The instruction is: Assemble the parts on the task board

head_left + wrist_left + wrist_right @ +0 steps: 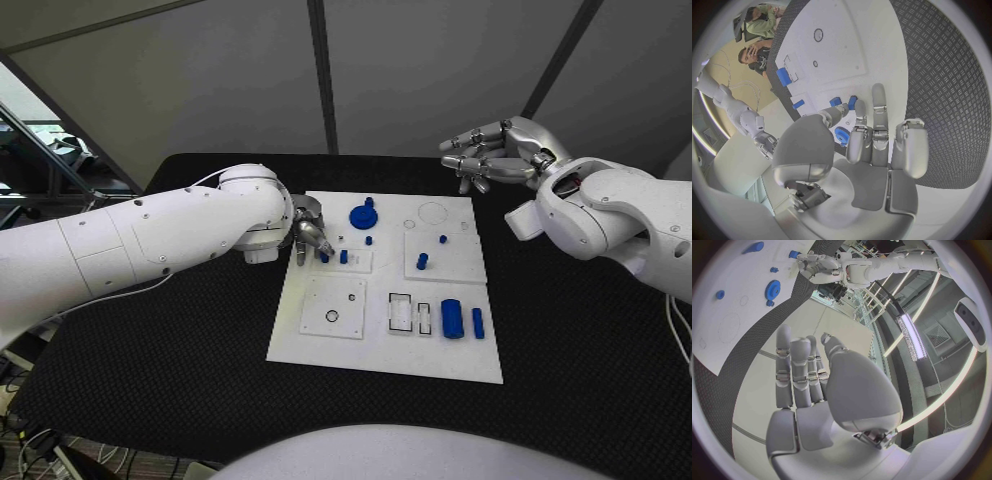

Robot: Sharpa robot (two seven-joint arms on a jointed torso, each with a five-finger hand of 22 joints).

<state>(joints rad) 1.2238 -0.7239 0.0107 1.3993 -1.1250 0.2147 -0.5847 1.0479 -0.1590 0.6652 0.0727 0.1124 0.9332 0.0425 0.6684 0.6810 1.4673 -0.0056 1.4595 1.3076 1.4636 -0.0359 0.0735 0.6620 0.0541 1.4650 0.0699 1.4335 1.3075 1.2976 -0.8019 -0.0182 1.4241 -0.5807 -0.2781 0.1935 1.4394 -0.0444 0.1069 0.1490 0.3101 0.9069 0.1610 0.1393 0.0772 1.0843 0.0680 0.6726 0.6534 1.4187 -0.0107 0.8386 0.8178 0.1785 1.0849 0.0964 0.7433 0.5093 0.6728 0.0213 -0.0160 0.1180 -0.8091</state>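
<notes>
The parts [451,318] lie on the task board [433,365]; they look small, rigid, light and smooth, so pinch across the sides; the left hand [309,234] works at a small peg [343,256], its grasp unclear; the right hand [495,150] hovers clear, fingers curled, holding nothing.

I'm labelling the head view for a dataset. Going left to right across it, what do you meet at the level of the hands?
Left hand at the task board's left edge → blue gear → small blue peg → right hand, raised beyond the board's far right corner.
</notes>
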